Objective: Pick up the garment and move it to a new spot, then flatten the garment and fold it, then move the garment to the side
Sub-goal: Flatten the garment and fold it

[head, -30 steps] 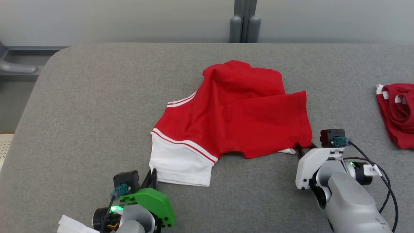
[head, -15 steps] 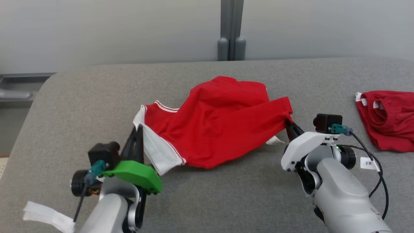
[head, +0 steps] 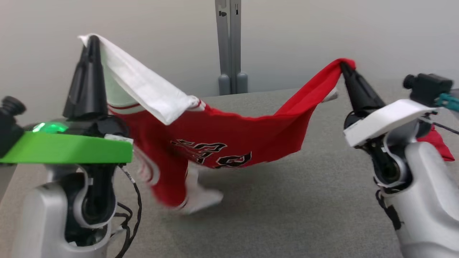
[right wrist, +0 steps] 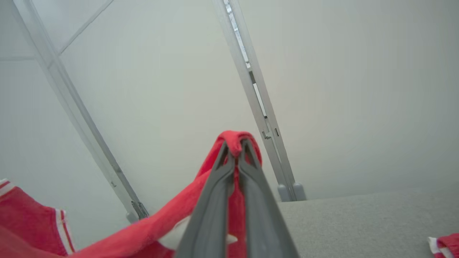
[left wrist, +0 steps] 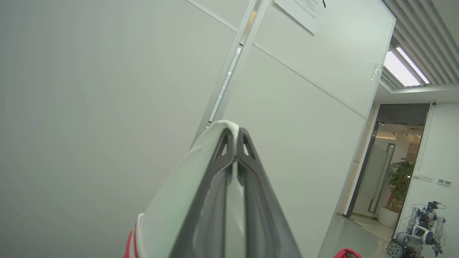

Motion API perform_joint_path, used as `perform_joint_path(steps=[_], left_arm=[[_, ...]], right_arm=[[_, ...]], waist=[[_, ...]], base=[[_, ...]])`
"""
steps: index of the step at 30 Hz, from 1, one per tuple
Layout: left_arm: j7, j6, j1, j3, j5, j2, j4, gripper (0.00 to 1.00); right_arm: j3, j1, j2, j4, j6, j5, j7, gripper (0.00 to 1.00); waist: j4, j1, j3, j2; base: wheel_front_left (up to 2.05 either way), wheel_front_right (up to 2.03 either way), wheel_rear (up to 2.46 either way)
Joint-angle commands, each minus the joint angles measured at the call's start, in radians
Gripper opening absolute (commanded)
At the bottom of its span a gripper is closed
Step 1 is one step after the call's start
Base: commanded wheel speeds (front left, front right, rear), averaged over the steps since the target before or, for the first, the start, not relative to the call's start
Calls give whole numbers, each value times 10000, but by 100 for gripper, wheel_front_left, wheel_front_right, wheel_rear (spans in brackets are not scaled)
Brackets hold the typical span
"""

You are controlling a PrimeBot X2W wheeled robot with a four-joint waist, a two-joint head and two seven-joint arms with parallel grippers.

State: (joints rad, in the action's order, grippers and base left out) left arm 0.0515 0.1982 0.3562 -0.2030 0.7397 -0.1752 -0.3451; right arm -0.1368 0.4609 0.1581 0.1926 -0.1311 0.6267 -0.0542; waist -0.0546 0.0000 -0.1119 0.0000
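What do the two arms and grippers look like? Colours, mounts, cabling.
Left gripper: long black tapered fingers, green mount plate, lit green LED, black cables, silver-grey forearm. Right gripper: same black fingers, white mount plate, black camera with teal connector, silver-grey forearm too.

We note the right gripper (right wrist: 235,152) with both fingers pressed together on a bunched red fold of the garment (right wrist: 150,227), held up before a pale partition wall (right wrist: 358,89) with metal posts (right wrist: 251,89). From the pinch the cloth sags away left, where white stripes show. The grey table (right wrist: 358,215) lies below; a second red piece (right wrist: 444,245) rests on it, right.
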Motion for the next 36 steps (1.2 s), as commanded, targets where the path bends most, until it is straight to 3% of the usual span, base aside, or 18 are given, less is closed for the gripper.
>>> perform_joint_path(steps=[1,10,13,17,23,28,31,36], left_arm=[[214,158,207,150,212,-13,-500,0],[1735,887,1268,445,712,-353,-3303,0],[2177,1109,1740,462,582,-583,-3680,0],[2477,1278,1999,299,411,-694,-3471,0],[2774,1082,2827,-64,369,-693,-1902,0],[2531,345,5156,-440,-361,-938,978,0],[1578,-245,6978,-562,-731,-558,3154,0],[-989,-1331,9275,-603,-1350,-7,6559,0]], right_arm=[[350,-369,51,-926,9,102,-392,0],[3009,-1561,-622,-6813,4,273,-3321,0],[3625,-1677,-795,-7935,6,232,-4072,0],[3960,-1781,-975,-8265,6,242,-4669,0],[3632,-1071,-1048,-6899,4,76,-4626,0],[2955,1337,-1060,-3998,4,-1039,-3613,0],[2659,3321,-1008,-1948,4,-2148,-2474,0],[2958,6091,-1074,1652,4,-3446,-259,0]], waist=[[-305,0,-242,0],[-639,0,-65,0],[-719,0,163,0],[-791,0,618,0],[-745,0,2170,0],[-712,0,3489,0],[-519,0,3850,0],[-296,0,3896,0]], base=[[0,0,0],[0,0,0],[0,0,0],[0,0,0],[0,0,0],[0,0,0],[0,0,0],[0,0,0]])
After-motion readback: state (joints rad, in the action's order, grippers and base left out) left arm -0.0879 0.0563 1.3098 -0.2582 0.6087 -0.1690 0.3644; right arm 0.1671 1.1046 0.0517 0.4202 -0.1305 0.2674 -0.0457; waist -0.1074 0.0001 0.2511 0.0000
